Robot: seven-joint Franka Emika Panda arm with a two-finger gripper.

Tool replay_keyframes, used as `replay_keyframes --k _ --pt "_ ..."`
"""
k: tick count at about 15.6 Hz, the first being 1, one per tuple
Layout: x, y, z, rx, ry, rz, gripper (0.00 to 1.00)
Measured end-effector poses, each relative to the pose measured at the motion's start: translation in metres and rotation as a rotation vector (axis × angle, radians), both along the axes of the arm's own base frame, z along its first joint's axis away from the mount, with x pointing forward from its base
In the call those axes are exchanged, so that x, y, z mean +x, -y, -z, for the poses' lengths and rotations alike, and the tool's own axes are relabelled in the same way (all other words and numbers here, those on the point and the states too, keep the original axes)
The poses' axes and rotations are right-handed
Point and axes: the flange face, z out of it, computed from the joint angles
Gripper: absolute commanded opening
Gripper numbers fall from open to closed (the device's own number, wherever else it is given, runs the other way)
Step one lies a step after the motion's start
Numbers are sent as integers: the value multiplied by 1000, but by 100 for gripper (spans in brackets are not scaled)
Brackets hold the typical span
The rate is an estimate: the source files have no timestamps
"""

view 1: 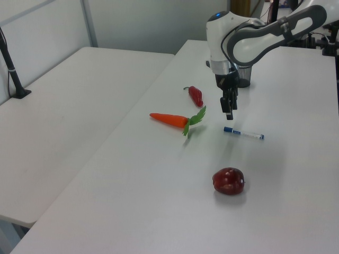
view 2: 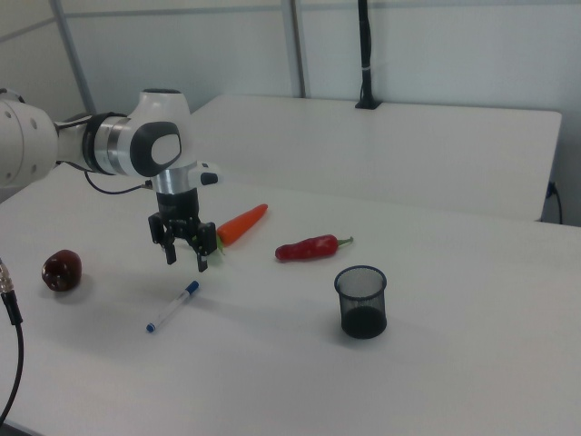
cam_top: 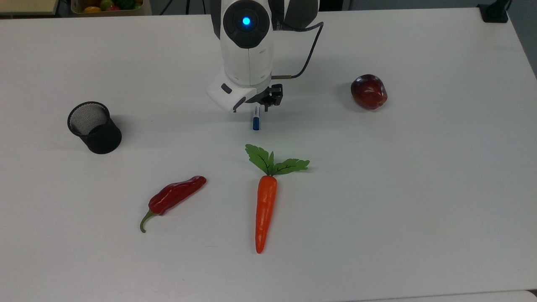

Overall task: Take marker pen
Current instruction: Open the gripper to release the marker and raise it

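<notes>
Marker pen (view 2: 172, 306) flat on the white table (cam_top: 419, 188), my fingers spread and empty above it

My gripper (view 2: 186, 256) hangs over the pen; its small print is unreadable. In the right view the whole barrel shows, while in the top view my wrist hides all but the blue-capped end (cam_top: 256, 122) near the carrot (cam_top: 265, 209) leaves

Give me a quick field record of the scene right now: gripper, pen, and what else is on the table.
gripper: open, empty, hanging above the pen
pen: lying flat on the table, apart from the fingers
carrot: near the pen, leaves toward it
chilli: on the top view's left of the carrot
cup: upright, black mesh
apple: on the top view's right
</notes>
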Motion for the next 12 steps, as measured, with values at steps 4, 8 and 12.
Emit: replay_keyframes --k 4,8,12 --pt "4 1 -32 -15 59 -12 100" --pt "-6 4 -94 -12 142 -15 100" --pt "-39 15 -162 -13 136 -3 100"
